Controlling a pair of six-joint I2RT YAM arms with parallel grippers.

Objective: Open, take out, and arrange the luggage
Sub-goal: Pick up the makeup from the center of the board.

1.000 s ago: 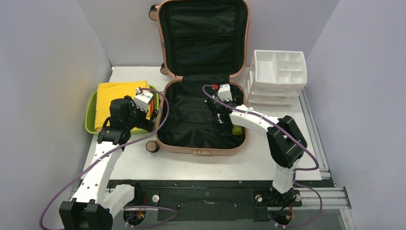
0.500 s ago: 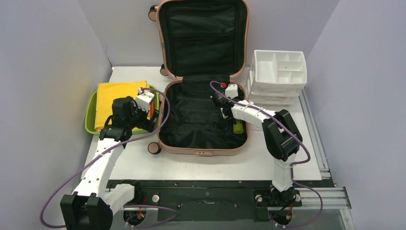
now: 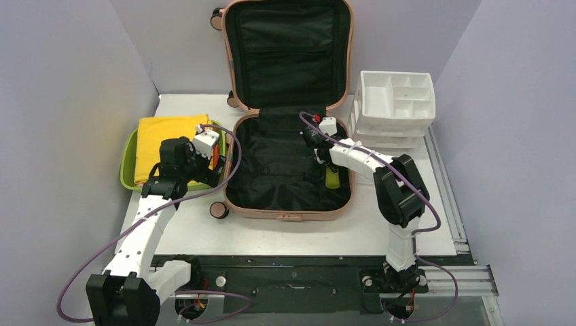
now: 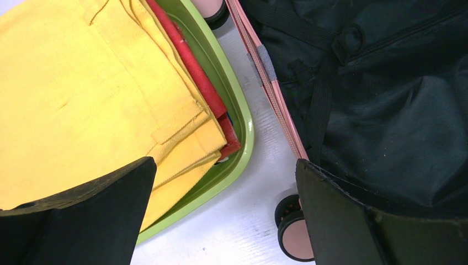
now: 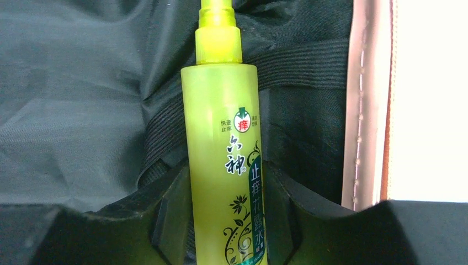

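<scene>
Clamps right fingers (image 5: 143,221) onto green bottle (image 5: 223,143) inside luggage (image 3: 285,216), wider a second ago; keeps left fingers (image 4: 83,215) apart over tub (image 4: 232,110); lift-out likely next.

White table (image 3: 407,238) is enclosed left, back and right by plain lilac walls (image 3: 68,102); black rail (image 3: 292,272) is mounted along near edge.

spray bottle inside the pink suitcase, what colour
Translucent yellow-green with dark green print, that slim plastic spray bottle; clearest in right wrist view.
</scene>
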